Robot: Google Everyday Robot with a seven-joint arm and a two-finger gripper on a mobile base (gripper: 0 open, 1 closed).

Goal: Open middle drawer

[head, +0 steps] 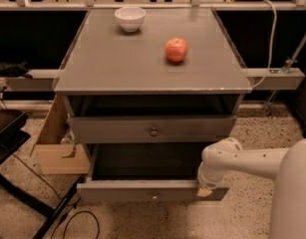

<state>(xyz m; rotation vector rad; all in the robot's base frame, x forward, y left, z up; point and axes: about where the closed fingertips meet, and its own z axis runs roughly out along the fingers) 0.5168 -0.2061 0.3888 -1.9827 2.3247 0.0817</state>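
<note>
- The middle drawer point(117, 190) stands drawn well out of the grey cabinet point(142, 68). Its front panel lies toward 6 o'clock of the cabinet, and the wide tray behind the panel is open to view and dark inside.
- A small round knob point(153, 197) sits at the middle of that front panel.
- The gripper point(206, 190) is at the right end of the drawer's front, at 3 o'clock from the knob and against the panel's top edge. Whether it is spread or pressed together cannot be told.
- The white arm point(242, 159) reaches the gripper from 3 o'clock, out of the robot's body at the lower right.
- Left of the cabinet, at its 9 o'clock, a tan cardboard box point(55, 156) sits on the speckled floor.
- A black cable point(78, 223) loops on the floor at 7 o'clock from the drawer, near its left front corner.
- A white bowl point(130, 19) stands on the cabinet top toward 11 o'clock.
- The upper drawer point(112, 129), directly above the middle one, is out only slightly; its knob point(153, 131) is at 12 o'clock from the lower knob.
- A red apple point(176, 50) rests on the top toward 1 o'clock, well apart from the bowl.
</note>
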